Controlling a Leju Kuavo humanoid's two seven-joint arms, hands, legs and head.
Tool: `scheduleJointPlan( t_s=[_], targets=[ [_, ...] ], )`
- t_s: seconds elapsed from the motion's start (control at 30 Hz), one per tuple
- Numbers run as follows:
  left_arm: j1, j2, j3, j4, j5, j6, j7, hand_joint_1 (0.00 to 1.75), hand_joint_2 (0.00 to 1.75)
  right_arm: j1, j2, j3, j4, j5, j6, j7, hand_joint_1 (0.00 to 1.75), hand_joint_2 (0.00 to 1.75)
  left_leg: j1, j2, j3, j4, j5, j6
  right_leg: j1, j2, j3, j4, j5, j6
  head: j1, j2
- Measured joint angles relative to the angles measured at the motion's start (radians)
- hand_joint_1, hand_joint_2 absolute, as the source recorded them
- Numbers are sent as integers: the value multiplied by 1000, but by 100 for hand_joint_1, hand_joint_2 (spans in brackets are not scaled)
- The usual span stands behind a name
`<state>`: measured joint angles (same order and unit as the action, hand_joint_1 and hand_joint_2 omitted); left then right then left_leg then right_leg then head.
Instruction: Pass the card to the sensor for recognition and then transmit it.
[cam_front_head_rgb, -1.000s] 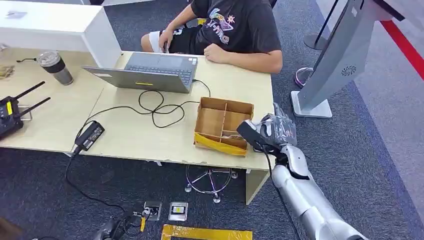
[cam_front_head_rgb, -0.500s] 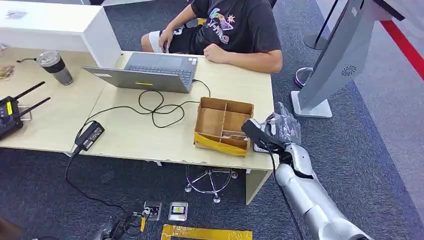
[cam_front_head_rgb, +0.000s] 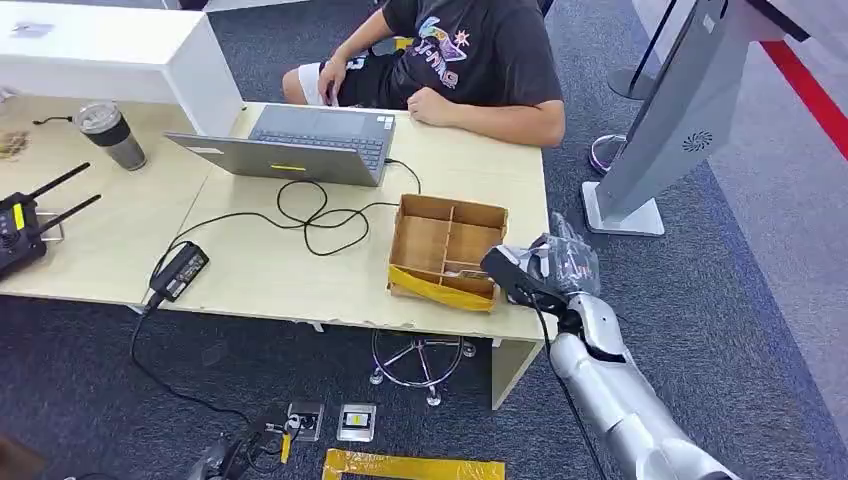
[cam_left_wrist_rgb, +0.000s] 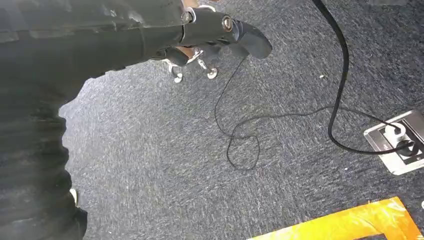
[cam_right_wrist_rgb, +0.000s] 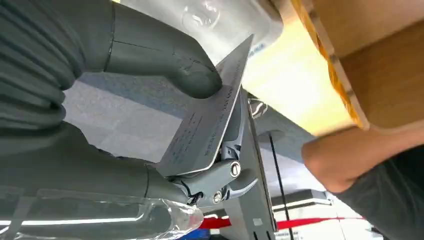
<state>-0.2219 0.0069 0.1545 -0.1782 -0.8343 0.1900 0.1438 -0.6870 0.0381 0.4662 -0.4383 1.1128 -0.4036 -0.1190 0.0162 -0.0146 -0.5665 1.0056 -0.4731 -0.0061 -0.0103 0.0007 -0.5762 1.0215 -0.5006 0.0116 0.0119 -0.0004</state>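
The table (cam_front_head_rgb: 300, 270) lies under and ahead of the right hand (cam_front_head_rgb: 545, 268). The cardboard box (cam_front_head_rgb: 445, 250) sits just beside that hand. The card (cam_right_wrist_rgb: 207, 120) is pinched between its thumb and fingers (cam_right_wrist_rgb: 227, 175). The left hand (cam_left_wrist_rgb: 200, 30) hangs over carpet, holding nothing, fingers loosely extended.

Pale desk (cam_front_head_rgb: 270, 270) (dark carpet (cam_front_head_rgb: 720, 330))

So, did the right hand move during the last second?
Yes, but only a little. Against the cardboard box, the right hand first drifted away to the right and slightly down, then came partly back toward the box.
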Motion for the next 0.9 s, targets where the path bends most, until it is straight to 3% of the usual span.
scheduleJointPlan(
  t_s=[0.9],
  targets=[
    [-2,-2,0,0,-9,-2,0,0,175,42,-21,-7,51,-24,36,55,175,175,0,0,1,0,0,0,0,0,0,0,0,0,0,0]
  ],
)
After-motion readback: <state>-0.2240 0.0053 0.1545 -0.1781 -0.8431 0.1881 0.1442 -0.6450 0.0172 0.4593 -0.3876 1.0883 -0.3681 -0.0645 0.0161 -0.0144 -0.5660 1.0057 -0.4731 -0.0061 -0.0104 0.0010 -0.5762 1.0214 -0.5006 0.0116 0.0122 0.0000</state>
